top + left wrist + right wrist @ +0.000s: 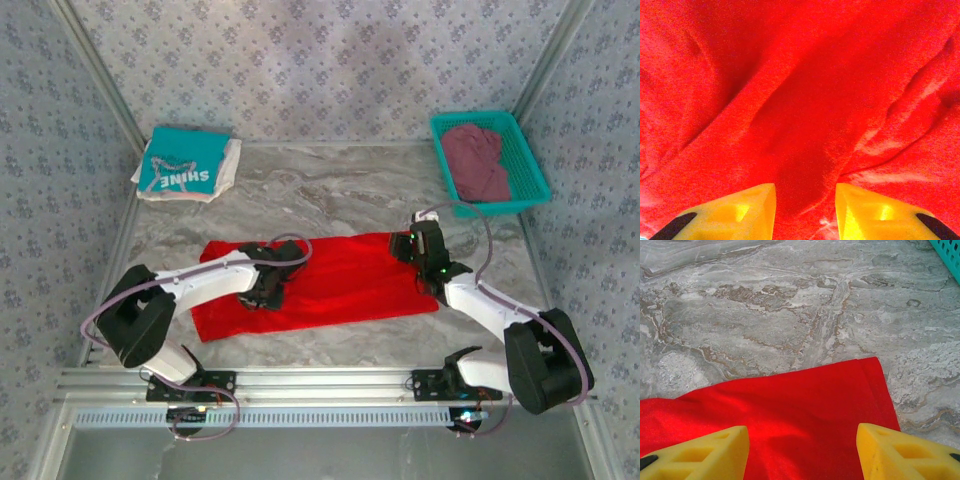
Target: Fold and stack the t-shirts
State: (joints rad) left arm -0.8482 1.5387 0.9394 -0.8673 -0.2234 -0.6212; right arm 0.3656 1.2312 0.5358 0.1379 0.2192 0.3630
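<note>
Marbled counter [350, 185] carries the red t-shirt [345, 290], judged soft, light, limp. Left gripper [805, 212] part-open over mid-cloth, right gripper [802, 452] wider; both fingers empty. Pinch its 3 o'clock corners.

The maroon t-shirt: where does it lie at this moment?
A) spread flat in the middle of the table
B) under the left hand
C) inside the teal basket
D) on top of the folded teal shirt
C: in the top view the maroon t-shirt lies crumpled inside the teal basket at the far right, apart from both arms.
</note>
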